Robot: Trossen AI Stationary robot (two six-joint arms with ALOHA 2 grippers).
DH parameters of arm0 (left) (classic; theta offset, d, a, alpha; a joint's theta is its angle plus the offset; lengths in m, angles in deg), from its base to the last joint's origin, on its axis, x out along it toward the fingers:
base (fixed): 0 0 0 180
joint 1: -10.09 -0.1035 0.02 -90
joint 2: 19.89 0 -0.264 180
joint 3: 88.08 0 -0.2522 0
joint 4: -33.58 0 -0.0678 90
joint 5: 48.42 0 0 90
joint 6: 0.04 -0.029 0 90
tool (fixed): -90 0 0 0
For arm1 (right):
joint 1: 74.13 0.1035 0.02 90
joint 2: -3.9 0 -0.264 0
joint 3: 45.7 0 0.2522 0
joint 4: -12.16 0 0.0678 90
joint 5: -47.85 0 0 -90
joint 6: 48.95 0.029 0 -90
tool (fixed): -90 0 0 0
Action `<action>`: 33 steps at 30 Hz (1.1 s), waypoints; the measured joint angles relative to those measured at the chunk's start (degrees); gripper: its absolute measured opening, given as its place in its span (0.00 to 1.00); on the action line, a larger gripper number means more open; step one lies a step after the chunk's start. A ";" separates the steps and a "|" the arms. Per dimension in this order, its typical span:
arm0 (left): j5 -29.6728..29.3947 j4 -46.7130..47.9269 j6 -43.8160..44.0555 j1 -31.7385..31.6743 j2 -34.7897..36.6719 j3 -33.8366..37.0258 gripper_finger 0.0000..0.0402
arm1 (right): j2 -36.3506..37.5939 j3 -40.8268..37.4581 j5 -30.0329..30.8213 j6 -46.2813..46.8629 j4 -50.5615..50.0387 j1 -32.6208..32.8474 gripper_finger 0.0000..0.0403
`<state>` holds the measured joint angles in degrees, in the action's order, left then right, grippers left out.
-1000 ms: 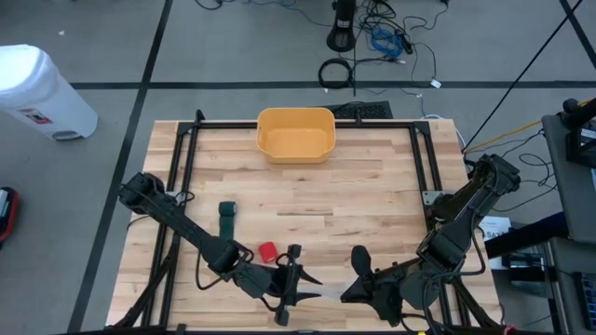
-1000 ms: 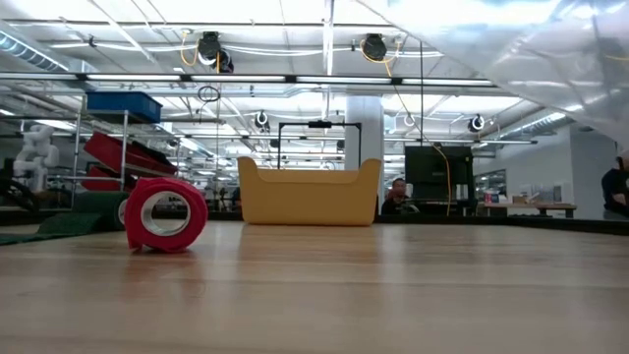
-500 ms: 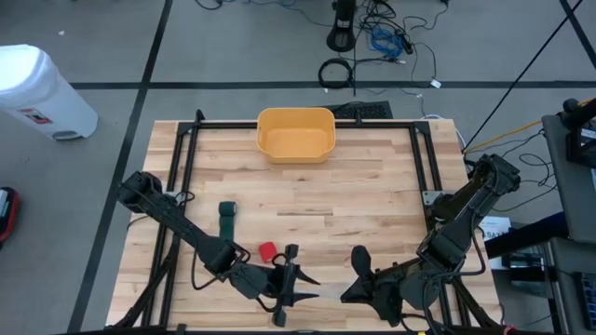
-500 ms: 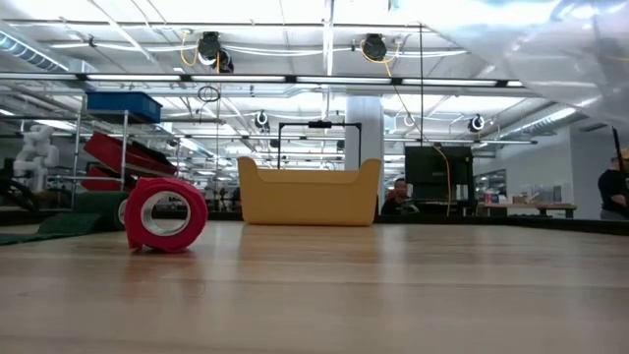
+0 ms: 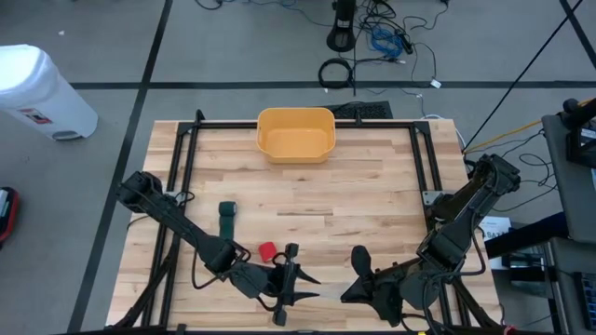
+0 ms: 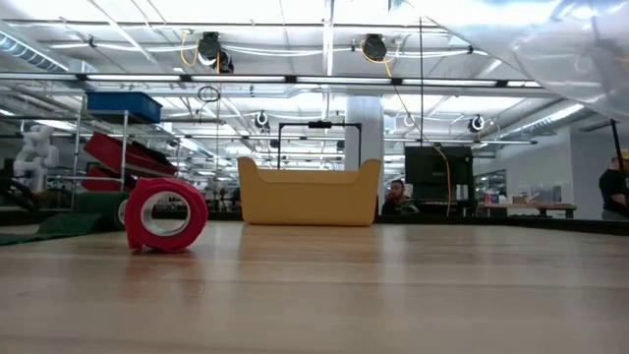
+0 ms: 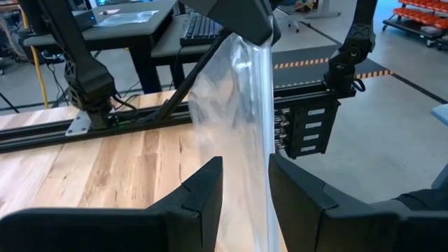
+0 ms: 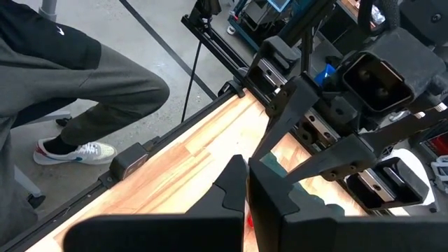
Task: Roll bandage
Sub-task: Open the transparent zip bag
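A clear plastic bag (image 7: pixel 238 126) hangs from my right gripper, in front of my left gripper, near the table's front edge; it also shows in the high view (image 5: pixel 324 294) and at the low view's upper right (image 6: pixel 550 49). My left gripper (image 5: pixel 296 281) is part open and my right gripper (image 5: pixel 358 277) is shut on the bag. A red bandage roll (image 5: pixel 268 250) stands on its edge on the table just beyond the left gripper; it also shows in the low view (image 6: pixel 165 213). A dark green bandage (image 5: pixel 226 218) lies flat farther left. The bag's edge hangs straight, seen through the gap between my left gripper's open fingers. The bag hangs clear of the table. My right gripper pinches the bag's upper end (image 7: pixel 245 49), seen in the left wrist view. Its fingers (image 8: pixel 234 185) are closed together, and the bag hangs from them toward the left gripper.
A yellow bin (image 5: pixel 296 133) stands at the table's far middle. A black frame rail (image 5: pixel 186 167) runs around the table. A seated person's legs and shoe (image 8: pixel 77 150) show beside the table in the right wrist view.
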<state>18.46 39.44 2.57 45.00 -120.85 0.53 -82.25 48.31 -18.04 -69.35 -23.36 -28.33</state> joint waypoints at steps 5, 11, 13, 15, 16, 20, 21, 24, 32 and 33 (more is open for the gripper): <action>0.05 -0.74 -0.01 -0.07 -1.44 0.00 0.30 | 0.00 0.00 0.02 0.00 0.02 0.00 0.00; 0.16 -1.01 0.00 -1.01 -1.88 0.04 0.30 | 0.00 0.00 0.02 0.02 0.02 0.00 0.00; 0.14 -0.98 0.00 -1.04 -1.88 0.04 0.30 | 0.00 0.00 0.02 0.01 0.02 0.00 0.00; 0.16 -1.14 0.00 -0.98 -1.88 0.04 0.30 | 0.00 0.00 0.02 -0.03 0.02 -0.02 0.00; 0.16 -1.18 0.00 -0.93 -1.88 0.04 0.30 | 0.00 0.00 0.02 -0.04 0.02 0.00 0.00; 0.16 -1.14 0.02 -0.98 -1.88 0.04 0.30 | 0.01 0.00 0.02 0.02 0.02 -0.02 0.00; 0.18 -1.16 0.00 -0.96 -1.88 0.04 0.30 | 0.00 0.00 0.02 0.02 0.02 -0.01 0.00; 0.30 -1.12 0.00 -0.66 -1.88 0.04 0.30 | 0.02 0.00 0.02 0.02 0.02 -0.02 0.00; 0.67 -1.82 0.00 -0.68 -1.86 0.04 0.30 | 0.02 0.00 0.02 0.02 0.02 -0.01 0.00; 1.12 -2.15 0.00 -0.66 -1.86 0.04 0.30 | 0.02 0.00 0.02 0.02 0.02 -0.02 0.00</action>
<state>19.58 37.29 2.57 44.35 -122.71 0.58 -82.23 48.31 -18.01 -69.33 -23.33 -28.35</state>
